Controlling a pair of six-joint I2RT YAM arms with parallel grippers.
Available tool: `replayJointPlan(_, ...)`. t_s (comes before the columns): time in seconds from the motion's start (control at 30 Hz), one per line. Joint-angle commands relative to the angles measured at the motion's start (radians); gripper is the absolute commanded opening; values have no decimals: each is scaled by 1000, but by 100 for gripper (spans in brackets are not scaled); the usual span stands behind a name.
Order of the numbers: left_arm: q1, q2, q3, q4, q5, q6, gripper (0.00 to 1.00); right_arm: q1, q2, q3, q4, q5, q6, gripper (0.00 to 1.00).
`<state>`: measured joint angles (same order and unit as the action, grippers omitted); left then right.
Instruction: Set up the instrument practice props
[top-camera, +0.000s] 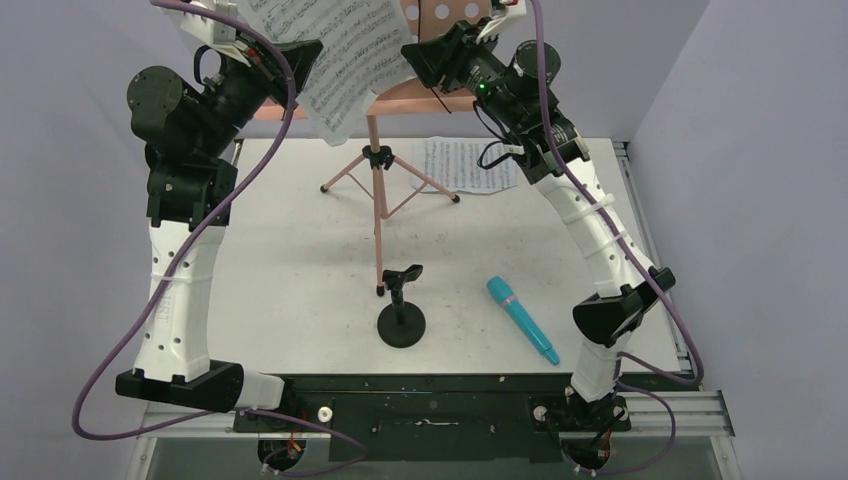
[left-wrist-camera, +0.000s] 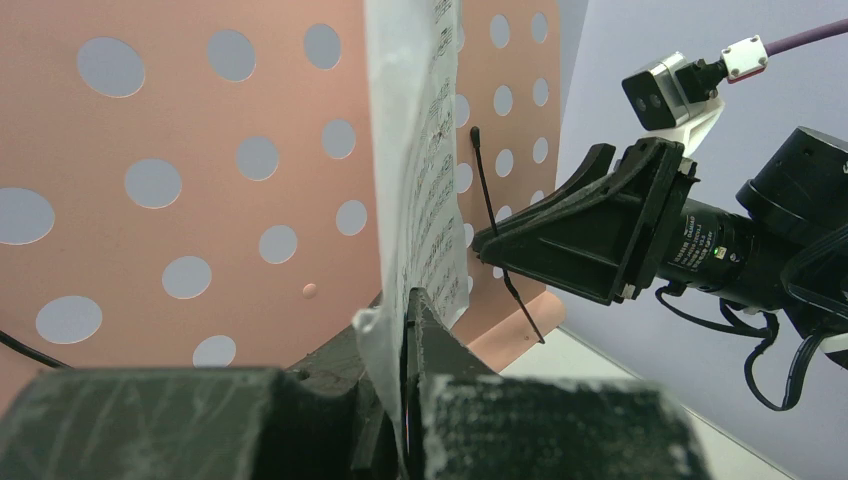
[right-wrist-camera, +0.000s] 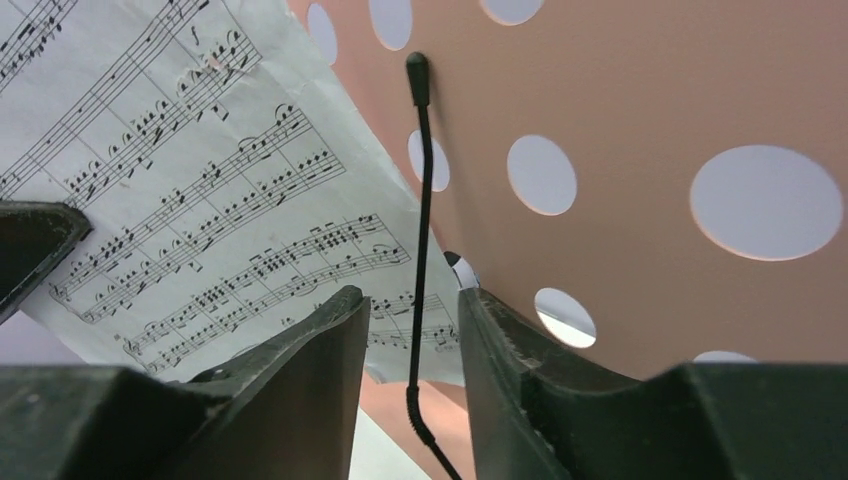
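Two lilac walls (top-camera: 60, 60) close in a scuffed white table (top-camera: 290, 250), at whose far end the pink music stand (top-camera: 377, 160) rises, one sheet of music (top-camera: 340, 60) against its holed desk and a second sheet (top-camera: 465, 165) flat on the table behind its legs. The left claw (left-wrist-camera: 405, 320) is pinched tight on the raised sheet's edge; the right claw (right-wrist-camera: 410, 293) stands partly open astride the stand's thin black wire clip (right-wrist-camera: 422, 200). Nearer the arms the teal microphone (top-camera: 520, 318) lies near the upright black mic stand (top-camera: 401, 320).

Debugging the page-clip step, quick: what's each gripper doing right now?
Left gripper: closed, holding the sheet-music page.
Right gripper: partly open, jaws either side of the black retainer wire, not clamping it.
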<state>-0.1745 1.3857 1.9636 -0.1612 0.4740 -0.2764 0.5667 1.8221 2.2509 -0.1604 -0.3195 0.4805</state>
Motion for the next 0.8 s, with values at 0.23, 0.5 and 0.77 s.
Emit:
replayJointPlan(0.23,7,29,95,-4,-2,54,0,2,9,47,45,19,13,7)
replayJointPlan(0.5,7,44,129,-27,-27,84,0,2,-13,31,46,16,1,5)
replayJointPlan(0.77,7,93,219,-89,-49,111,0,3,-62,-38,101,18,-14,5)
